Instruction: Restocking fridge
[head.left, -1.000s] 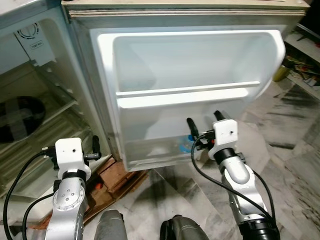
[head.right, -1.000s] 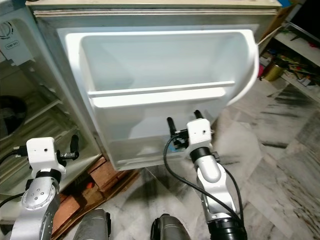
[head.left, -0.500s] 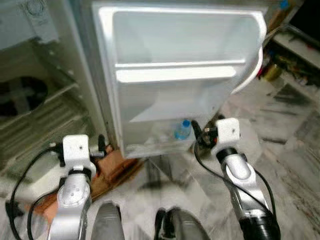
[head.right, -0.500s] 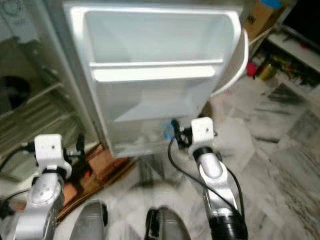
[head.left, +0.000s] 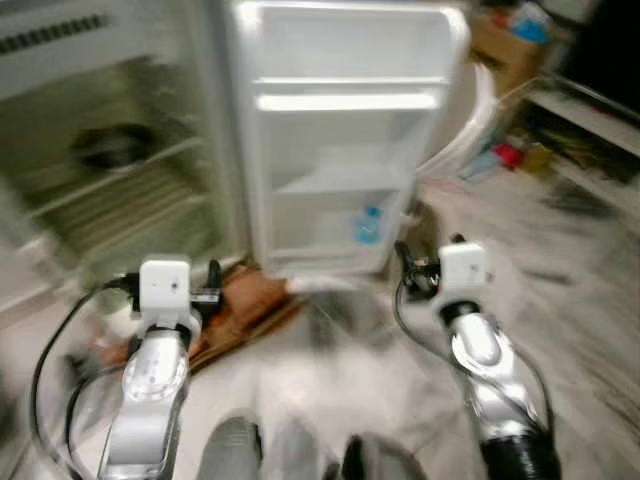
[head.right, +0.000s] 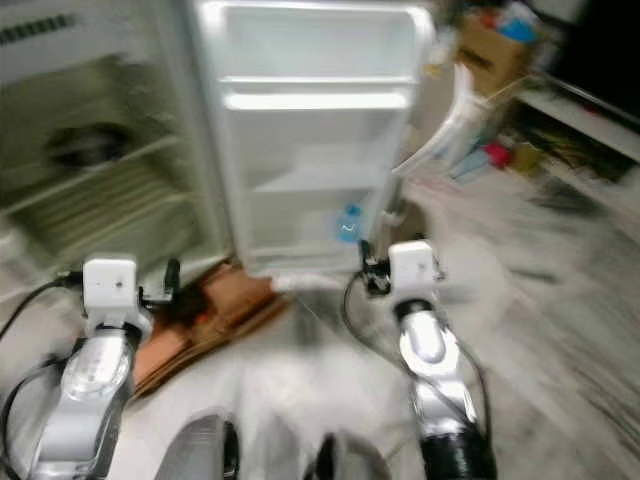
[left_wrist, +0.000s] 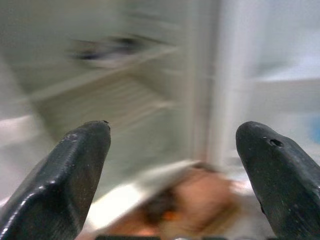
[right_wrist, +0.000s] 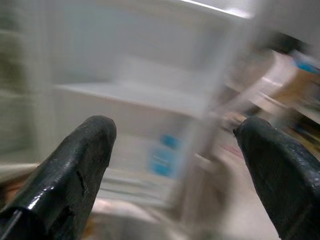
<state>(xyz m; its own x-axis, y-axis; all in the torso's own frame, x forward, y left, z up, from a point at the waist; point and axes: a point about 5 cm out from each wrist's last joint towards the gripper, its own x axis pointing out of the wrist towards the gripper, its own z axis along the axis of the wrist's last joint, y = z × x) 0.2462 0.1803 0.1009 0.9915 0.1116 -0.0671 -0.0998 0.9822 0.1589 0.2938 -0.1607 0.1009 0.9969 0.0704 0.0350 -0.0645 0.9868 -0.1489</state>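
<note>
A white open fridge door (head.left: 345, 140) with moulded shelves is seen, blurred. A clear plastic bottle with a blue cap (head.left: 367, 224) stands in the door's lowest shelf. The left gripper (left_wrist: 172, 165) and right gripper (right_wrist: 175, 170) are held wide apart and empty, short of the door, above the grey marble floor (head.left: 580, 260).

Frames motion-blurred. Fridge door (head.left: 340, 150) open, white inner shelves. Lowest door shelf (head.left: 335, 245) carries 1 bottle with blue cap and label (head.left: 367, 224), upright, toward the shelf's right end. Marble floor (head.left: 560, 250) in front; bulky brown bag-like thing lies on it at the fridge base. Fridge interior (head.left: 110, 200): wire rack, contents unreadable.
</note>
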